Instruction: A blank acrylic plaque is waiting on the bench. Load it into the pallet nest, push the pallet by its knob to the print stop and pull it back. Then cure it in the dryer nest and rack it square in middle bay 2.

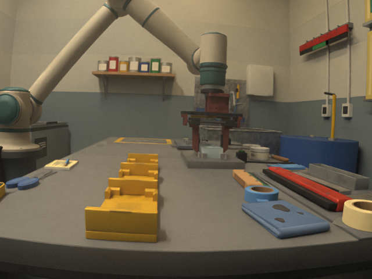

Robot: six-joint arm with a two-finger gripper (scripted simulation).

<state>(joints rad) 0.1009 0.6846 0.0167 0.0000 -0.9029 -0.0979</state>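
The clear acrylic plaque (211, 150) lies flat on a grey nest block (212, 159) at the middle of the bench, framed by small grey locating tabs. My gripper (211, 146) stands open straight above it, its two dark red fingers reaching down on either side of the plaque and holding nothing. The yellow rack (129, 195) with its row of bays runs along the bench nearer the front, left of the nest block.
A black knob (241, 155) and two white jars (259, 152) stand just right of the nest block. Further right lie a red and black squeegee (305, 186), tape rolls (260, 193), a blue pad (285, 218) and a blue tub (318, 151).
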